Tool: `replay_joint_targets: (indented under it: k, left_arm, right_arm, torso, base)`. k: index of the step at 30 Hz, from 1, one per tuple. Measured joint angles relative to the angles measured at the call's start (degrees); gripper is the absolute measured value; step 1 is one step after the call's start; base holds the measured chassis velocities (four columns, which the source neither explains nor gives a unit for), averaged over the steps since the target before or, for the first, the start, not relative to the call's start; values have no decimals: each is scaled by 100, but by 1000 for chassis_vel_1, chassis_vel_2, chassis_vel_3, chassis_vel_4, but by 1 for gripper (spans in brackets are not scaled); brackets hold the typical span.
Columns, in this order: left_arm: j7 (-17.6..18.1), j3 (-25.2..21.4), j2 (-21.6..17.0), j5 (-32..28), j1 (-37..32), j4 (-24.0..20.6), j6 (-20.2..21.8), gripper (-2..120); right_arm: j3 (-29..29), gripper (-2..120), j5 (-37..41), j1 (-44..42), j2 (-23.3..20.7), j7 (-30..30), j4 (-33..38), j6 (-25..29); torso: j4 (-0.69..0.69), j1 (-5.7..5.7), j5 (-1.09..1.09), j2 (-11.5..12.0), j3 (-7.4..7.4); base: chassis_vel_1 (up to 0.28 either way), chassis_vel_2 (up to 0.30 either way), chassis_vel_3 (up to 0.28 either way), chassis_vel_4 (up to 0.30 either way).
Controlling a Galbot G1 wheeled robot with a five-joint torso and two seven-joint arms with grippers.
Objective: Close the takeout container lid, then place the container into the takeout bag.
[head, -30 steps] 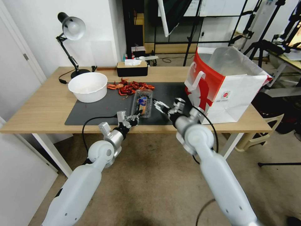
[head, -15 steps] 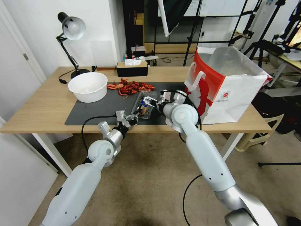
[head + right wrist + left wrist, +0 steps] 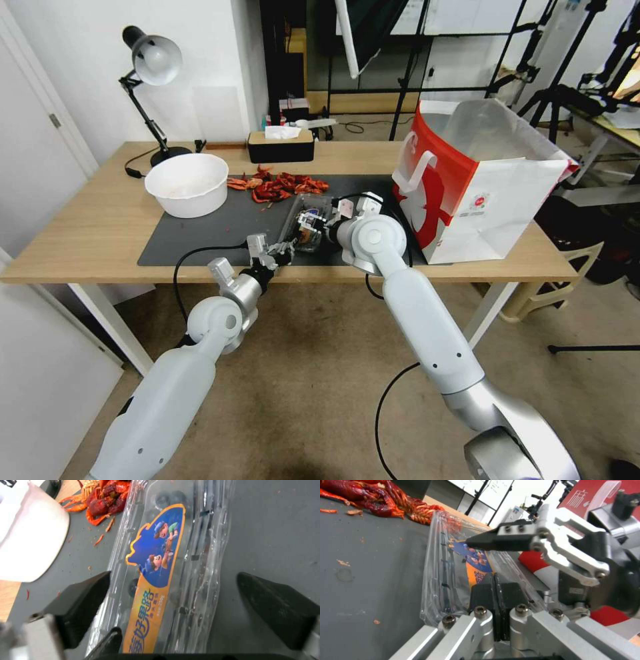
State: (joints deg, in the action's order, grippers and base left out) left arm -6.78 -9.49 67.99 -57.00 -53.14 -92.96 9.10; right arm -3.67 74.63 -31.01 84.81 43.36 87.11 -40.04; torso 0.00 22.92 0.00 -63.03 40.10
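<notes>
The takeout bag [image 3: 477,180] stands upright at the right of the head view, on the wooden table [image 3: 87,227], its mouth open upward, which would let the box be lowered in from above. It sits just beside the right edge of the dark mat [image 3: 200,233], close to the work. In the upper left of that mat rests a white bowl [image 3: 188,184], with red crayfish [image 3: 277,187] piled to its right; both are apart from the grippers and play no part in this step.

At the centre of the head view lies the takeout container [image 3: 308,223], flat on the mat, between the two arms. Its lid [image 3: 156,562], with the blue and orange label, lies down over the dark berries; whether it has snapped fully home cannot be told.

The right gripper [image 3: 173,605] hangs over the container with its jaws spread wide, one pad on each long side, seemingly set to straddle the box for pressing or grasping. The left gripper [image 3: 496,597] is at the container's near end, lower centre of the head view, pads together against the plastic edge, probably steadying it; whether it pinches that edge cannot be told
</notes>
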Motion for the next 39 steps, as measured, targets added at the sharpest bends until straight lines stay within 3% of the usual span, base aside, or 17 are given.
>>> replay_joint_targets:
  k: [9, 15, 17, 21, 25, 29, 39]
  left_arm:
    - [-1, -38, -11, -18, -18, -15, -6, 0]
    - [-7, -54, -19, -36, -21, -30, -7, 0]
    - [-7, -54, -19, -37, -20, -30, -7, 0]
    - [-7, -63, -19, -59, -12, -30, -13, 0]
    - [-7, -89, -22, -69, -15, -37, -20, 0]
    - [-20, -179, -56, -141, -46, -85, -49, 0]
    - [-83, -569, -280, -105, -368, -516, -194, 0]
  right_arm:
    - [5, 73, 197, 147, 102, 287, -210, -55]
    - [-28, 49, 373, 173, 133, 492, -279, -72]
    - [-30, 47, 378, 173, 134, 496, -281, -72]
    - [-55, 26, 459, 130, 124, 503, -276, -72]
    - [-67, 19, 464, 105, 118, 481, -258, -71]
    - [-85, 2, 419, 42, 59, 401, -141, -56]
    - [-125, 0, 193, -21, -40, 132, 7, 27]
  torso:
    - [-3, -1, -1, -1, -2]
    - [-3, -1, -1, -1, -1]
    - [-3, -1, 0, -1, -1]
    - [3, -1, 2, 0, 0]
    - [4, -1, 2, 1, 1]
    - [5, -1, 2, 1, 1]
    - [-1, 0, 0, 2, 2]
  base:
    - [0, 0, 0, 0]
    - [0, 0, 0, 0]
    - [0, 0, 0, 0]
    - [0, 0, 0, 0]
    - [0, 0, 0, 0]
    - [0, 0, 0, 0]
    - [0, 0, 0, 0]
